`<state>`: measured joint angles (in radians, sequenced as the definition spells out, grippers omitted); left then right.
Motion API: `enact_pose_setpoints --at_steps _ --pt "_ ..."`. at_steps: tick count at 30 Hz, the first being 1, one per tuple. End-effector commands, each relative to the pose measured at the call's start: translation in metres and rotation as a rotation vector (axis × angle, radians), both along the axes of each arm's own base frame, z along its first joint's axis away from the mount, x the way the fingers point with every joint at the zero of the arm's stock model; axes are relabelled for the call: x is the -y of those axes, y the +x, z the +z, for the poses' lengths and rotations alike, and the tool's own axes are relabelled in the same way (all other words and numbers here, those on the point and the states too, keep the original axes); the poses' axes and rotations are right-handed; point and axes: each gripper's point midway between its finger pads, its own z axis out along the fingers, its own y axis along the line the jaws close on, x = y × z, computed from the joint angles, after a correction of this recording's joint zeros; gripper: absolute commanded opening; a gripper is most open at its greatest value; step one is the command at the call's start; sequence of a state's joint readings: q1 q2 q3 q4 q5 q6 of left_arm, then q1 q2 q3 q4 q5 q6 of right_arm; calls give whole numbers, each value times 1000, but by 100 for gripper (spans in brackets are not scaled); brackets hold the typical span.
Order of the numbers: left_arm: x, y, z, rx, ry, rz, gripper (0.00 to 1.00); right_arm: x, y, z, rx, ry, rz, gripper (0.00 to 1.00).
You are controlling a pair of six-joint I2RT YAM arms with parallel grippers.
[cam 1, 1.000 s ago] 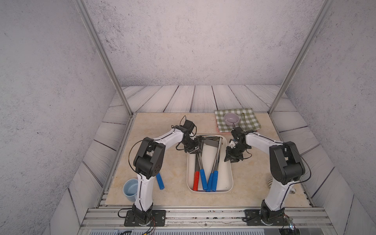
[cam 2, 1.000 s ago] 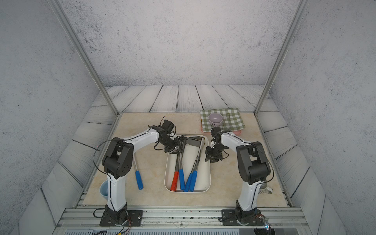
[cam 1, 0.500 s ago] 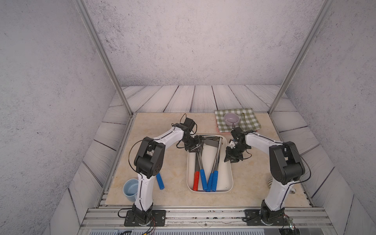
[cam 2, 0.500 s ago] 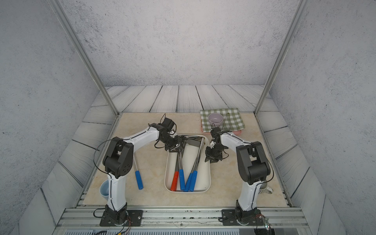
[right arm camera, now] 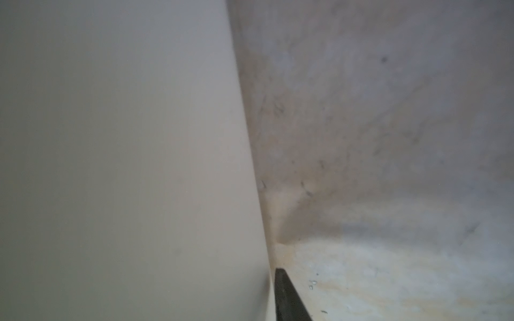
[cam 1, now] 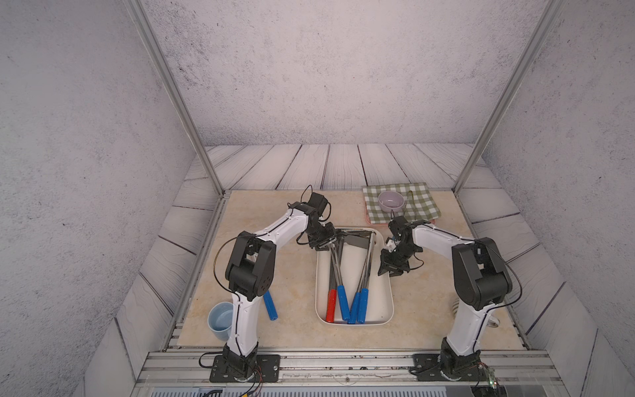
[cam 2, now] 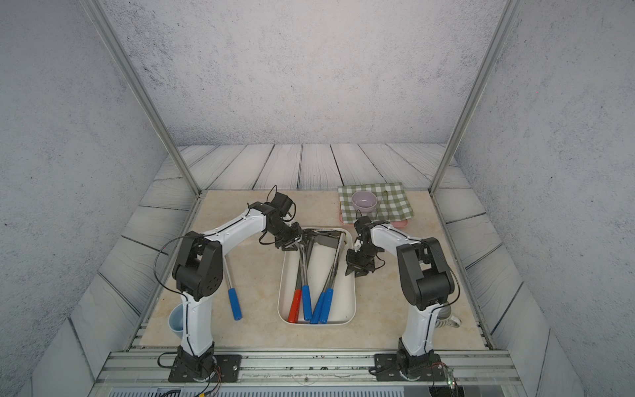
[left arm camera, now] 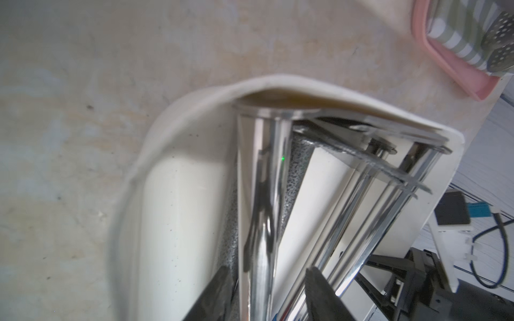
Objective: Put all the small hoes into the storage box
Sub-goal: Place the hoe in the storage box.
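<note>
With the far wall as 12 o'clock in the top views, the table (cam 1: 275, 247) carries the storage box (cam 1: 379, 292) at its centre, a checked cloth (cam 1: 417, 206) at 1 o'clock and a cup (cam 1: 220, 318) at 7 o'clock. Four long tools lie in the box, heads toward 12 and handles toward 6.

The left gripper (cam 1: 326, 242) hangs over the box's 11 o'clock corner. Its fingers (left arm camera: 319, 289) stand apart on either side of a shiny shaft, with a gap on each side, so nothing is pinched. I take that shaft for the small hoe (left arm camera: 261, 222). It lies inside the box, head end at the far wall.

The right gripper (cam 1: 390, 269) sits at the box's 3 o'clock wall. One finger (right arm camera: 286, 294) is outside the wall and the other is hidden, so I cannot tell whether it clamps the rim.

The step in hand looks like letting go and clearing out. To do it well, lift the left gripper straight up with the fingers wide, so neither drags the shaft or hooks the neighbouring tools. Swing aside only once the tips are above the rim. A loose blue-handled tool (cam 2: 234, 304) lies on the table at 8 o'clock, outside the box.
</note>
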<state>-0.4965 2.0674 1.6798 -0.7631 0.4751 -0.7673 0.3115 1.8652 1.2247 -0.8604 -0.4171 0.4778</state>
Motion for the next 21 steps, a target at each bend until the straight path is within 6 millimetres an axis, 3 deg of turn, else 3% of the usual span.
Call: enact_pose_setpoints --at_steps 1,12,17,21 --pt "-4 2 3 4 20 0 47 4 -4 -2 -27 -30 -1 30" --pt "0 1 -2 -16 3 -1 46 3 -6 -5 -30 -32 0 30" --pt "-4 0 16 28 9 -9 49 3 -6 -3 -27 -35 -1 31" --pt "-7 0 42 99 0 -29 51 3 -6 -1 -25 -38 -6 36"
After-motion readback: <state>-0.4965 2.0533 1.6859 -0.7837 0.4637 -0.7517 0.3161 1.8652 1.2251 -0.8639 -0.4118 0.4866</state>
